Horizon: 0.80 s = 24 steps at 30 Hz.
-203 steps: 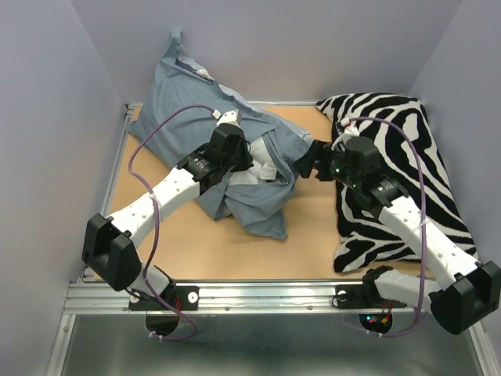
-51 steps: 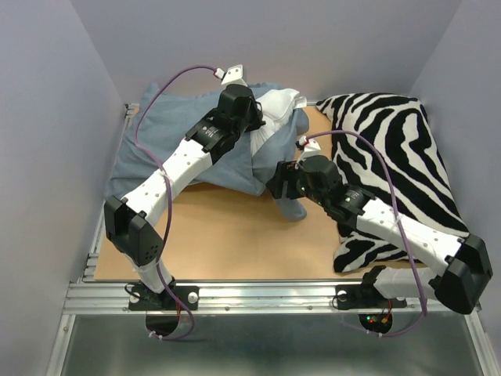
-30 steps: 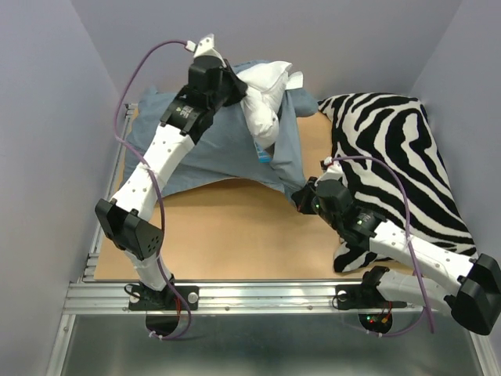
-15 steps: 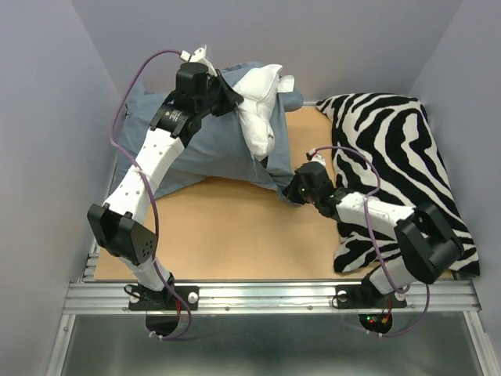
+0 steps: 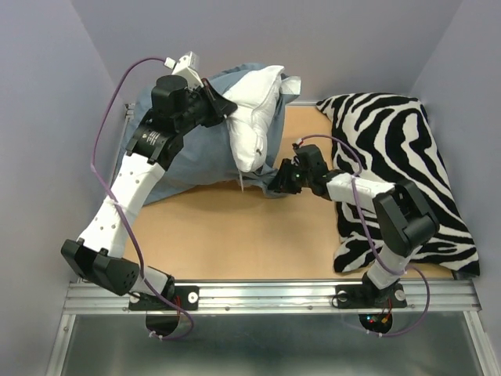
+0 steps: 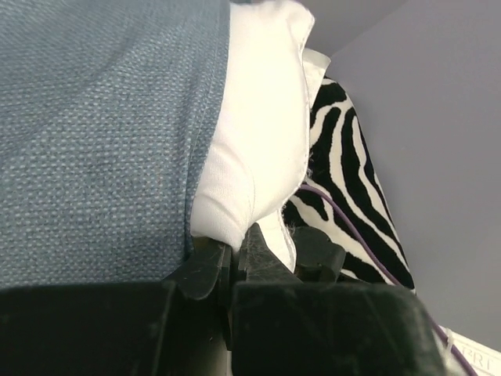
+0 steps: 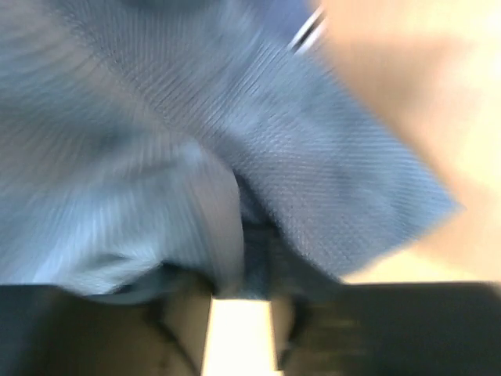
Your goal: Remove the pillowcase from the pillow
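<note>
L gripper [image 5: 225, 108] was raised just left of centre, jaws clamped on a corner of the pillow [image 5: 252, 117]; wrist view showed white cloth pinched btwn its fingers [image 6: 205, 270]. Pillow was largely bare, hanging in front of the pillowcase [image 5: 184, 157], which was heaped at far left of the table [image 5: 258, 235]. R gripper [image 5: 279, 182] was at the pillowcase's near right corner, near the zebra cushion [image 5: 399, 149]; blue cloth ran into its jaws, but wrist view was too blurred to tell if it gripped

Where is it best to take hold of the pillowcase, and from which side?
Probably the pillowcase at its limp lower corner, approached from the right, low over the table. The cloth hangs empty there; the pillow bulges out above, pinched by the left end effector.
</note>
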{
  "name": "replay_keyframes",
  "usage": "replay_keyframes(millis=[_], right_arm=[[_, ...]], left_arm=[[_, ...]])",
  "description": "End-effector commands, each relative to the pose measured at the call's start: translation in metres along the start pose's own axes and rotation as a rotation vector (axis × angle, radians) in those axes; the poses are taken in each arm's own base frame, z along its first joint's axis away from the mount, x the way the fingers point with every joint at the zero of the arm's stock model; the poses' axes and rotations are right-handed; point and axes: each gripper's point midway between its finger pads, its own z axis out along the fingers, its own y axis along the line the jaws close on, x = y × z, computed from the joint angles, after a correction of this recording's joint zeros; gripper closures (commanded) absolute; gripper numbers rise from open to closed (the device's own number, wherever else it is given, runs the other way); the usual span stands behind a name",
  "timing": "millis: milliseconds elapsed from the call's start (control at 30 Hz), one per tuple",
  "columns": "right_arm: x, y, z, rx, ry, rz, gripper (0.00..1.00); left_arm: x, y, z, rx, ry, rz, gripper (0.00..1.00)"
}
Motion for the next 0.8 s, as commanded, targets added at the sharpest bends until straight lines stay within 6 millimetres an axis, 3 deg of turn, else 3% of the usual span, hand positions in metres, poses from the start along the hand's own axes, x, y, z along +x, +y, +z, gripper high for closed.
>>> replay_keyframes(millis=[0,67,133,200,333,500,533,567,600,667,767], right_arm=[[-0.015,0.025,-0.044,-0.066,-0.07,-0.043,0.58],[-0.025,0.046,-0.074,-0.122,-0.131,-0.067,0.46],[-0.026,0.053,-0.095,-0.131,-0.164,-0.069,0.39],[-0.036,0.069,-0.125,-0.166,-0.232,-0.085,0.36],[-0.066,0.073,-0.153,-0.113,-0.366,-0.058,0.32],[-0.109,0.066,-0.143,-0.051,-0.425,-0.009,0.33],[-0.116,0.063,-0.137,-0.035,-0.428,-0.012,0.34],[-0.118,0.051,-0.117,0.008,-0.402,-0.001,0.33],[-0.135,0.057,-0.116,0.002,-0.425,-0.004,0.33],[-0.152,0.055,-0.096,0.015,-0.416,-0.008,0.28],[-0.171,0.062,-0.087,-0.038,-0.451,-0.019,0.25]], left_arm=[[-0.056,-0.059,-0.038,0.215,-0.237,0.074,1.0],[-0.047,-0.053,-0.034,0.214,-0.219,0.063,1.0],[-0.046,-0.053,-0.035,0.219,-0.224,0.062,1.0],[-0.045,-0.052,-0.034,0.216,-0.223,0.064,1.0],[-0.042,-0.052,-0.038,0.22,-0.218,0.061,1.0],[-0.036,-0.054,-0.046,0.235,-0.21,0.054,1.0],[-0.035,-0.055,-0.048,0.238,-0.209,0.054,1.0],[-0.034,-0.057,-0.052,0.249,-0.206,0.053,1.0],[-0.031,-0.059,-0.053,0.256,-0.2,0.049,1.0],[-0.025,-0.062,-0.058,0.273,-0.184,0.05,1.0],[-0.014,-0.06,-0.064,0.278,-0.166,0.042,1.0]])
